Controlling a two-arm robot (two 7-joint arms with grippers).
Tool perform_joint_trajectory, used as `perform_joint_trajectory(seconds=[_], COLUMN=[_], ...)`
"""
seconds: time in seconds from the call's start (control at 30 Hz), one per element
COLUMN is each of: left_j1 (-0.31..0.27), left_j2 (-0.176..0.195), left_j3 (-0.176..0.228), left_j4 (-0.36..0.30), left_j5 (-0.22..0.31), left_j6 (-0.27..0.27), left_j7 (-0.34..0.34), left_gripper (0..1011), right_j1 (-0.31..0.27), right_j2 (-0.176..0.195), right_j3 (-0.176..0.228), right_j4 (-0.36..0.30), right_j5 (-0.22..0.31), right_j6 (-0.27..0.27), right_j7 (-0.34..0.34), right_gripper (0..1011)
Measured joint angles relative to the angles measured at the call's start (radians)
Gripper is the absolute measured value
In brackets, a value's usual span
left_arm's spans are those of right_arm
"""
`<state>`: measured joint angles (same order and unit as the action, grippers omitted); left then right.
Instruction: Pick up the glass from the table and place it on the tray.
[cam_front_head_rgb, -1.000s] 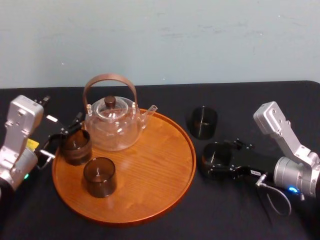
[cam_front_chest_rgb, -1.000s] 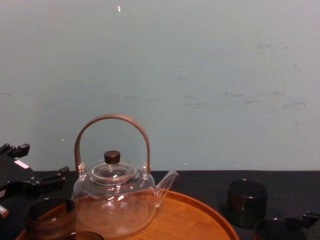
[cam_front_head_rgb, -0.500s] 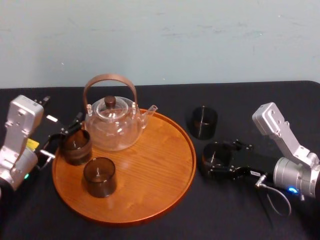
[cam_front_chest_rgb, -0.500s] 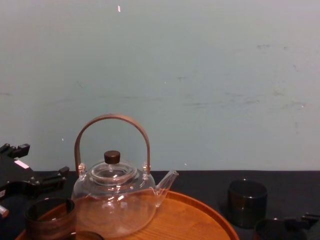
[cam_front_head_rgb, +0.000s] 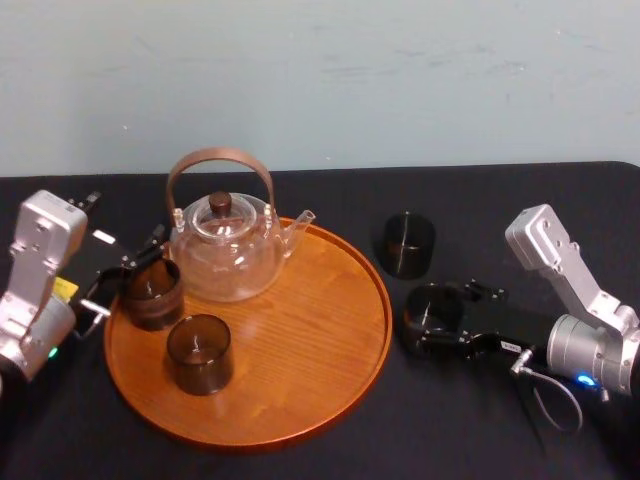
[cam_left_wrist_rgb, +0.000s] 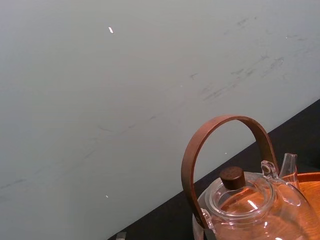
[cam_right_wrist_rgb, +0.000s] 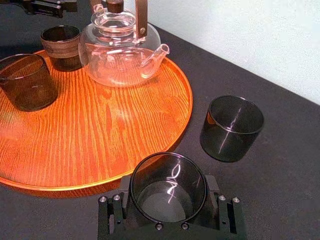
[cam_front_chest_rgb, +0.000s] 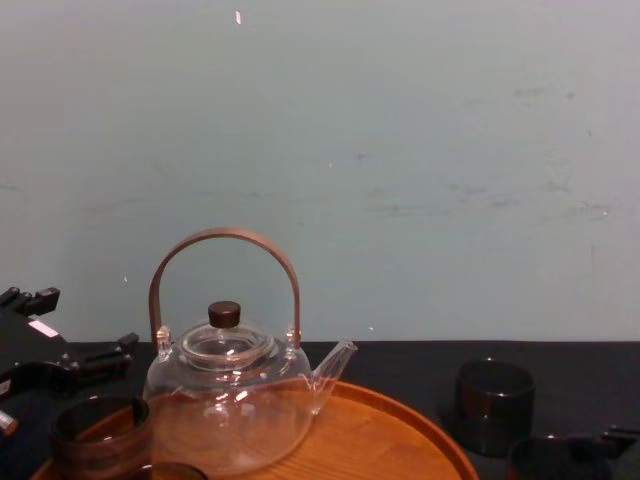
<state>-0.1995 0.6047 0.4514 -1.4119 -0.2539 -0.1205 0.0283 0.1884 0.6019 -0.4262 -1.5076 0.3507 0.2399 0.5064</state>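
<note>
Grasping glass (cam_right_wrist_rgb: 167, 187), step one: it stands on desk (cam_right_wrist_rgb: 280, 190) just right of tray (cam_right_wrist_rgb: 100, 145), my right fingers (cam_right_wrist_rgb: 111, 220) closed on its sides. Next, likely: lift above rim, carry over tray's bare wood, set down. Pose: right arm (cam_front_head_rgb: 560, 265) low, reaching toward tray; left arm (cam_front_head_rgb: 40, 265) parked at tray's left.

In the chest view the tray (cam_front_chest_rgb: 400, 440) runs off the bottom edge, and at 5 o'clock the glass (cam_front_chest_rgb: 545, 462) shows little but its rim. The left wrist view's edge cuts off the teapot (cam_left_wrist_rgb: 250, 205) low on its body. The right end effector (cam_right_wrist_rgb: 169, 197) is clipped by its own wrist view's edge
</note>
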Motion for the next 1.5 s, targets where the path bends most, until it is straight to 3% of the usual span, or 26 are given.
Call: perform_joint_trajectory(seconds=[0.33,0.77,1.0,1.33,1.5], left_j1=[0.000,0.000,0.000,0.000,0.000], left_j2=[0.000,0.000,0.000,0.000,0.000], left_j3=[0.000,0.000,0.000,0.000,0.000], left_j4=[0.000,0.000,0.000,0.000,0.000], left_j5=[0.000,0.000,0.000,0.000,0.000], left_j6=[0.000,0.000,0.000,0.000,0.000], left_j7=[0.000,0.000,0.000,0.000,0.000], left_gripper=[1001,1001,1001,1001,1001], right_j1=[-0.011,-0.039,-0.027,0.015,0.047], right_j2=[0.010,0.053,0.065,0.053,0.034], right_j3=[0.010,0.058,0.060,0.015,-0.034], right_j4=[-0.012,-0.102,-0.127,-0.140,-0.133], right_j5=[0.011,0.064,0.078,0.097,0.095], right_j6=[-0.018,-0.043,-0.056,-0.096,-0.108], right_j7=[0.010,0.019,0.035,0.085,0.109], right_gripper=[901,901,901,901,901])
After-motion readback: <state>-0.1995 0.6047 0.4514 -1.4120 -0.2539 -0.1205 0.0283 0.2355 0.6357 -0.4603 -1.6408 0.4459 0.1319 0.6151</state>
